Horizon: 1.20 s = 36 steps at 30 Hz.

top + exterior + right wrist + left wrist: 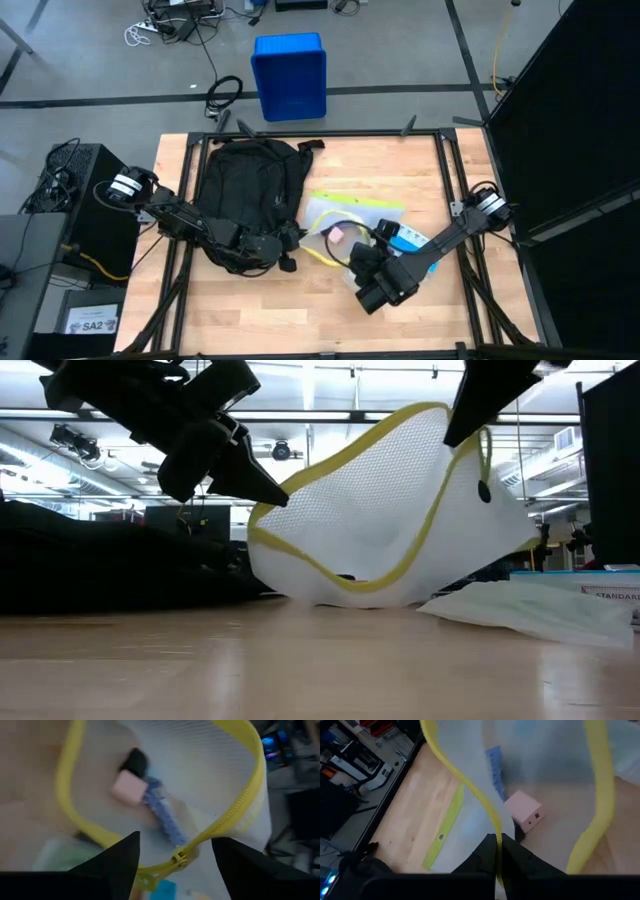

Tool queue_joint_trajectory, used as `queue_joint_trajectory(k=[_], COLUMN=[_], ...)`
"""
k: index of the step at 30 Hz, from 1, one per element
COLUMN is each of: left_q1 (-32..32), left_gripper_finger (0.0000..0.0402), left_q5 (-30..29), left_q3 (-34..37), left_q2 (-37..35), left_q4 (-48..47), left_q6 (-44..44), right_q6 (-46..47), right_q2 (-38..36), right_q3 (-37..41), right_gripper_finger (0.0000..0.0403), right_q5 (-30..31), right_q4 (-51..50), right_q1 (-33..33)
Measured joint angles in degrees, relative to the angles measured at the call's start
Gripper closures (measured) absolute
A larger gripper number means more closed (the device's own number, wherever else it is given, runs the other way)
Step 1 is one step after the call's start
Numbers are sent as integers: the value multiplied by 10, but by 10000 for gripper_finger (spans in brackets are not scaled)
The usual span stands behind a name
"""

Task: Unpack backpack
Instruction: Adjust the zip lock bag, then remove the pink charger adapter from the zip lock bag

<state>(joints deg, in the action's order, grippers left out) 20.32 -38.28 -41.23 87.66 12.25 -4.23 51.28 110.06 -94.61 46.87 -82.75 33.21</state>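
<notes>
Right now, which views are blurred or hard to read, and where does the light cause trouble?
Right wrist view: soft throughout, the pink block and yellow zipper smeared. Left wrist view: the mesh pouch is a hazy veil. Low view: bright ceiling lights silhouette both arms. High view: evenly lit, sharp.

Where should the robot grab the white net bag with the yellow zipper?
Probably on the yellow zipper edge of the net bag, coming from above. That edge is a firm, raised band around the bag's mouth, thin enough to pinch, while the mesh is floppy. The left gripper already pinches it; the right gripper is open by the zipper pull.
</notes>
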Motion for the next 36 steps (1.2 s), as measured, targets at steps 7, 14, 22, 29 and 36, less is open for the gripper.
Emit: queue_joint_trajectory(k=[7, 14, 22, 29, 36], left_q1=[0, 0, 0, 0, -1], left_gripper_finger=[402, 402, 402, 402, 402], left_q5=[10, 18, 30, 30, 30], left_q3=[0, 0, 0, 0, 0], left_q2=[0, 0, 0, 0, 0], left_q4=[-6, -13, -14, -15, -15], left_q6=[2, 11, 15, 15, 15], right_q6=[-1, 69, 91, 77, -94], right_q2=[0, 0, 0, 0, 0], right_q3=[0, 3, 8, 8, 8], right_gripper_finger=[169, 132, 65, 51, 73], right_q5=[-8, -52, -62, -76, -96], right_q4=[-6, -55, -73, -60, 166], right_q1=[-10, -9, -9, -10, 1])
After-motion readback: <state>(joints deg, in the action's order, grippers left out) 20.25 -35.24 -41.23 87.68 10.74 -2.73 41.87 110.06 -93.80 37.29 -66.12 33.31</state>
